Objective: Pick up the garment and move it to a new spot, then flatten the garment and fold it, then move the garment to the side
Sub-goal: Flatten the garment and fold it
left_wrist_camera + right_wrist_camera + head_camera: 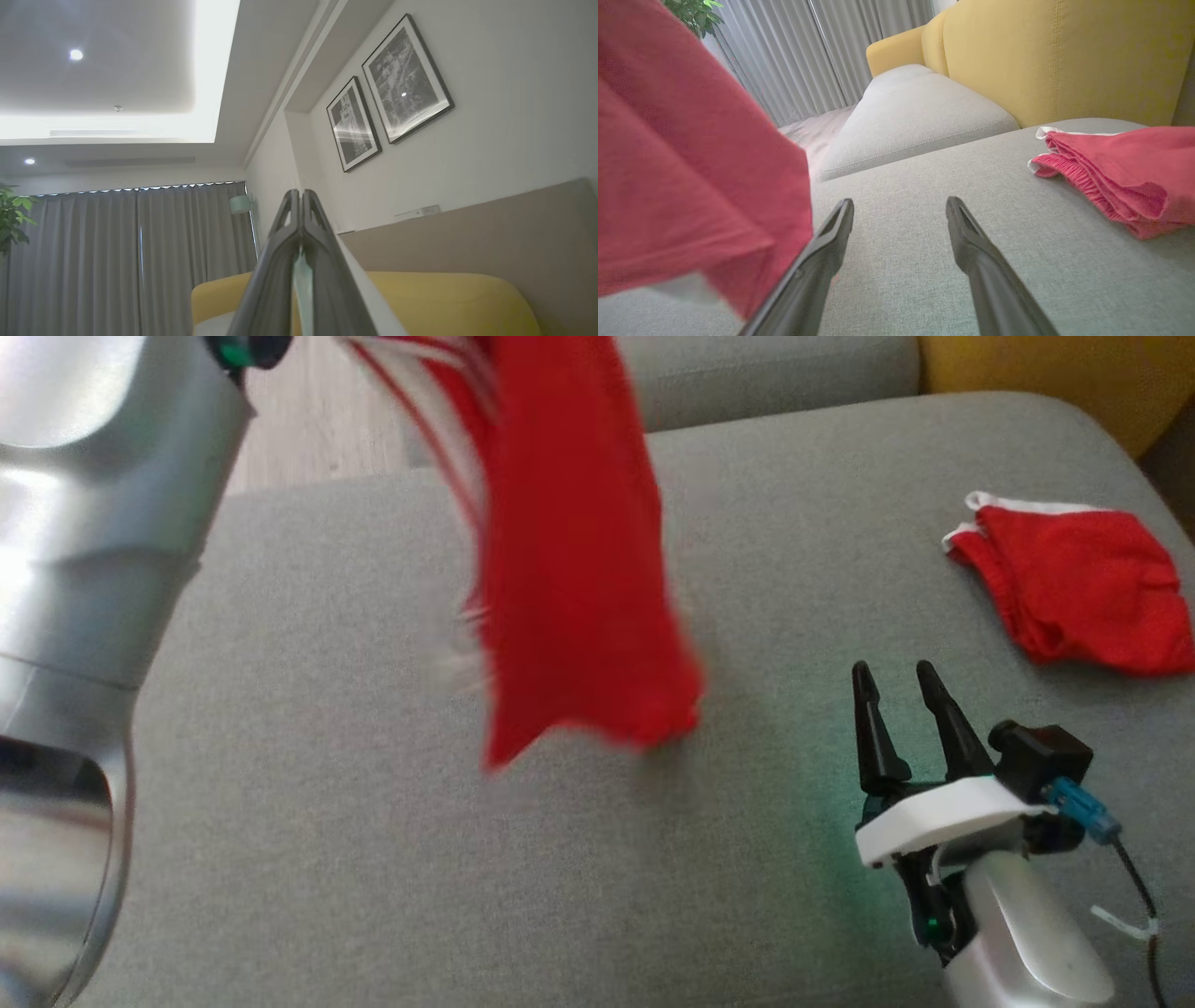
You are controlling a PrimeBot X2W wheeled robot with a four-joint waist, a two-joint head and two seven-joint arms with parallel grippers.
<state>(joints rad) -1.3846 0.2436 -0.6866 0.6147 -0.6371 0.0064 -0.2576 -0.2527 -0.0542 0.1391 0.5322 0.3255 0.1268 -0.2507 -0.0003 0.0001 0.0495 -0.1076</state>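
Observation:
The red garment [579, 597] with white stripes hangs blurred in the air over the grey cushion [373, 859], its top running out of the head view beside my left forearm [84, 569]. My left gripper [299, 191] points up at the wall with its fingers pressed shut and a thin pale strip pinched between them. My right gripper [893, 669] rests low over the cushion to the right of the garment, open and holding nothing. In the right wrist view the garment [691, 186] hangs just left of the open right gripper [899, 201].
Another red garment with a white waistband [1074, 588] lies folded at the cushion's far right, also seen in the right wrist view [1120, 172]. A yellow backrest [1064, 60] rises behind it. A second grey cushion [915, 107] lies further on, with floor and curtains beyond.

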